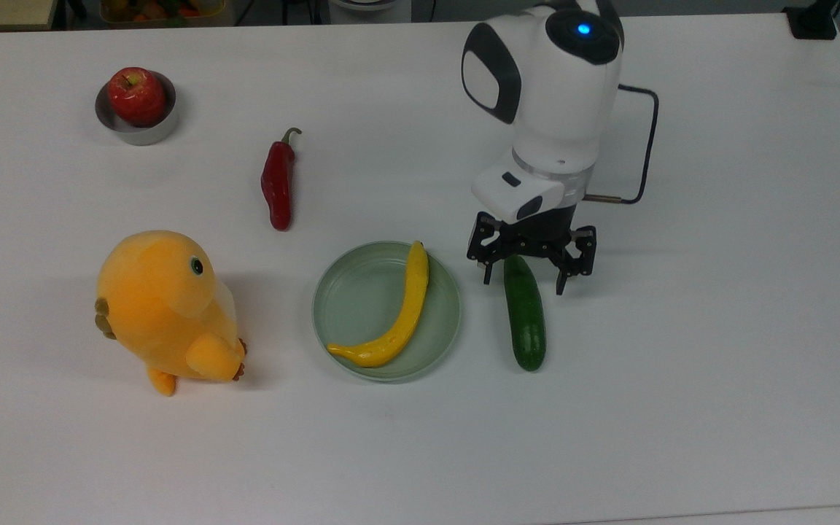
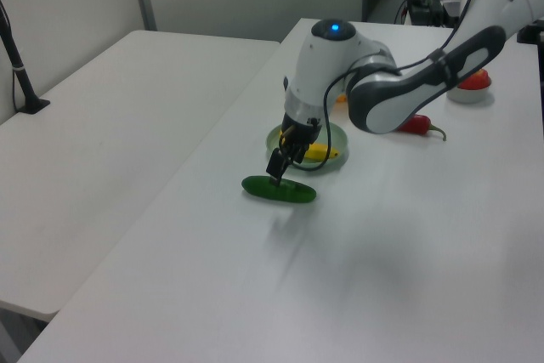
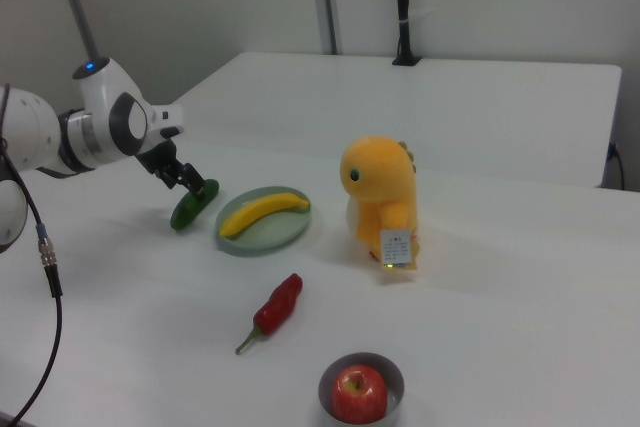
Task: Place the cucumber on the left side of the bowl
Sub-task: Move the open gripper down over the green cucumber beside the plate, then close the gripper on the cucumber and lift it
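1. In the top view, the cucumber [image 1: 525,317] lay flat on the white desk [image 1: 719,350], just beside the pale green dish [image 1: 351,306] on the top view's right and not touching it. The end effector [image 1: 524,277] hung over the cucumber's upper end with its fingers [image 1: 488,273] spread apart, one on each side of that end and clamped on nothing.
2. Still in the top view, a yellow banana [image 1: 394,317] lay inside the dish. Well away from the dish toward the top view's upper left stood the steel bowl [image 1: 135,127] with a red apple [image 1: 135,93] in it. A red chili [image 1: 278,182] lay between the bowl and the dish, and an orange plush toy [image 1: 165,310] sat to the dish's left.
3. In the left view, the cucumber [image 2: 285,190] lay in front of the dish [image 2: 336,144], and the end effector [image 2: 277,173] pointed down at the cucumber, very close to its skin; contact could not be judged.
4. In the right view, the cucumber [image 3: 192,206] lay just beside the dish [image 3: 262,233] on the right view's left, with the end effector [image 3: 187,183] directly above it. The bowl [image 3: 362,379] with the apple [image 3: 359,392] stood well apart from the dish, near the right view's lower edge.
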Robot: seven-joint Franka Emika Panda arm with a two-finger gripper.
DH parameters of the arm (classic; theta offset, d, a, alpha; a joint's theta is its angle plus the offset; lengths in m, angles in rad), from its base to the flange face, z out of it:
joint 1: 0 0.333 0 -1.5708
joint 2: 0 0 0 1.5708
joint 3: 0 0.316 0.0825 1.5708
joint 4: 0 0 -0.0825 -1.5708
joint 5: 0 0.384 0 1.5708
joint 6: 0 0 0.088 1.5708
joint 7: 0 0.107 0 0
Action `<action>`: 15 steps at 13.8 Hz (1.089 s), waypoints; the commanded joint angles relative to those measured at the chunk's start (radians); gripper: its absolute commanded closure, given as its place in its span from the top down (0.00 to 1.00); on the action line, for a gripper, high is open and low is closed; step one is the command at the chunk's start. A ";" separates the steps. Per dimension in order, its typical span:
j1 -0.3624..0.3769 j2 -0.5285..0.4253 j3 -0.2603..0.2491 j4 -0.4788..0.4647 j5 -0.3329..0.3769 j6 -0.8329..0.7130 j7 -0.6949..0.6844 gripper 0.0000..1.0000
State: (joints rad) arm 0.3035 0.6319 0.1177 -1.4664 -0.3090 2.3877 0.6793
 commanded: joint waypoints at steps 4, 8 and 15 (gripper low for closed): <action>0.013 0.104 -0.018 0.077 -0.088 0.045 0.026 0.44; 0.008 0.103 -0.018 0.077 -0.090 0.045 0.025 0.08; -0.030 -0.105 -0.004 -0.047 -0.108 0.045 0.014 0.08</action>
State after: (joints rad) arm 0.2886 0.6868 0.1128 -1.3993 -0.3977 2.4202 0.6815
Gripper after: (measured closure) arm 0.520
